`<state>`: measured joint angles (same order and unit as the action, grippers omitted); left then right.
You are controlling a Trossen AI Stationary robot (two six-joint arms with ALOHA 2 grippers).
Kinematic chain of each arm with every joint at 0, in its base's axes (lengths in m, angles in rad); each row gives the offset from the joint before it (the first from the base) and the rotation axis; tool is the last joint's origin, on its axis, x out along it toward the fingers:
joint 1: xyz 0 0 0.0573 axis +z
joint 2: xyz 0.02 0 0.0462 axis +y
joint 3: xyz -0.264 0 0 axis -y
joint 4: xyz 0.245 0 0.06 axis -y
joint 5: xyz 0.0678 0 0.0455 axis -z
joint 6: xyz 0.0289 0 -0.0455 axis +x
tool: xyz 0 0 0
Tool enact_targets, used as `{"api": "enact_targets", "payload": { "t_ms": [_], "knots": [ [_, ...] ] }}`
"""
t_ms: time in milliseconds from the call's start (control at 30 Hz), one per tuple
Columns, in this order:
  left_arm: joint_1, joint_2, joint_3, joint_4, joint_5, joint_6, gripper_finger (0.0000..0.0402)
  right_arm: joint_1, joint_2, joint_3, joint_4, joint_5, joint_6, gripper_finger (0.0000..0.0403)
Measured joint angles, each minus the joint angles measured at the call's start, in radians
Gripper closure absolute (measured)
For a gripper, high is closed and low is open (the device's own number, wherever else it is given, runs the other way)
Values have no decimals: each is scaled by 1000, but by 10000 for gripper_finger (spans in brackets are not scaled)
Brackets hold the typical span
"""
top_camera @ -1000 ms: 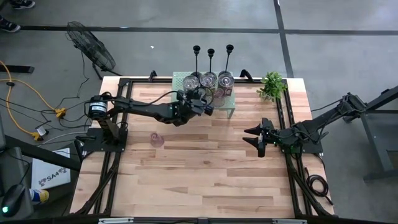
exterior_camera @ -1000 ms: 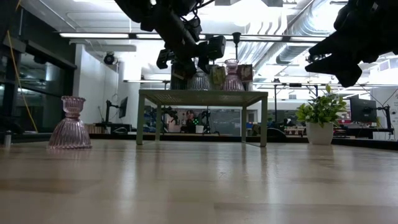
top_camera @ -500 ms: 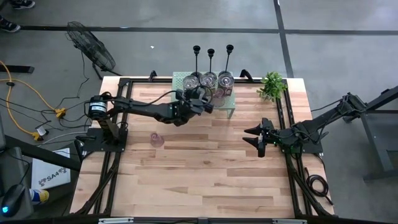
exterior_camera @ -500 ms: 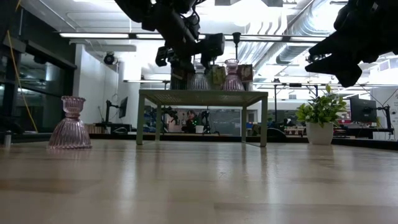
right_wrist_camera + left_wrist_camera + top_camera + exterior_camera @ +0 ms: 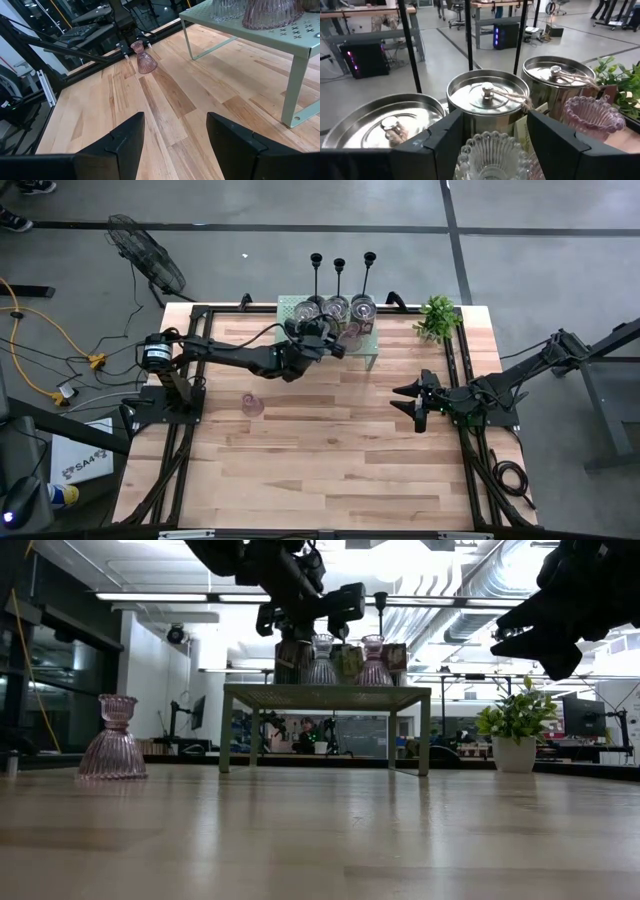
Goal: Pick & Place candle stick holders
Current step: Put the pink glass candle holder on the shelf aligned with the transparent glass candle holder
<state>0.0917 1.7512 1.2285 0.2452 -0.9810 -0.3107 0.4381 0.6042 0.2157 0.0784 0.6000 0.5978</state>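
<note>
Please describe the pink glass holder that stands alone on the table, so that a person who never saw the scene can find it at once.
Start from the pale green metal shelf at the table's far edge, then look toward the left arm's side of the bare wood. There a small pink ribbed glass holder stands alone on the table. Unlike the other holders, it is not on the shelf.

Room's a big open workshop with a grey concrete floor (image 5: 560,280) crossed by dark lines. A black floor fan (image 5: 148,268) sits off the butcher-block table (image 5: 330,460), with yellow cables (image 5: 40,340) snaking nearby. From table height you get white walls (image 5: 150,670), fluorescent strip lights (image 5: 160,597), silver ceiling ducts (image 5: 480,580), and workbenches (image 5: 370,15) farther back with glowing computer towers (image 5: 507,35) underneath.
</note>
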Motion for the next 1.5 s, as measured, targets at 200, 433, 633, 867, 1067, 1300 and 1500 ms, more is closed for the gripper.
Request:
{"api": "enact_targets", "payload": {
  "t_ms": [200, 433, 633, 867, 1067, 1300, 1500],
  "knots": [
    [0, 0, 34, 16, -22, 78, 183, 0, 0, 0, 0, 0, 0, 197],
    [0, -4, 88, 14, -18, 170, 183, 0, 0, 0, 0, 0, 0, 197],
    [-26, -89, 89, -46, 76, 203, 183, 0, 0, 0, 0, 0, 0, 197],
    [-33, -259, 80, -355, 219, 228, 183, 0, 0, 0, 1, 0, 0, 197],
    [-56, -397, 80, -633, 315, 193, 183, 0, 0, 0, -1, 0, 0, 197],
    [-161, -521, 68, -987, 320, 140, 183, 0, 0, 0, -1, 0, 0, 197],
    [-293, -657, -97, -1110, 311, -66, 183, 0, 0, 0, -1, 0, 0, 197]
  ]
}}
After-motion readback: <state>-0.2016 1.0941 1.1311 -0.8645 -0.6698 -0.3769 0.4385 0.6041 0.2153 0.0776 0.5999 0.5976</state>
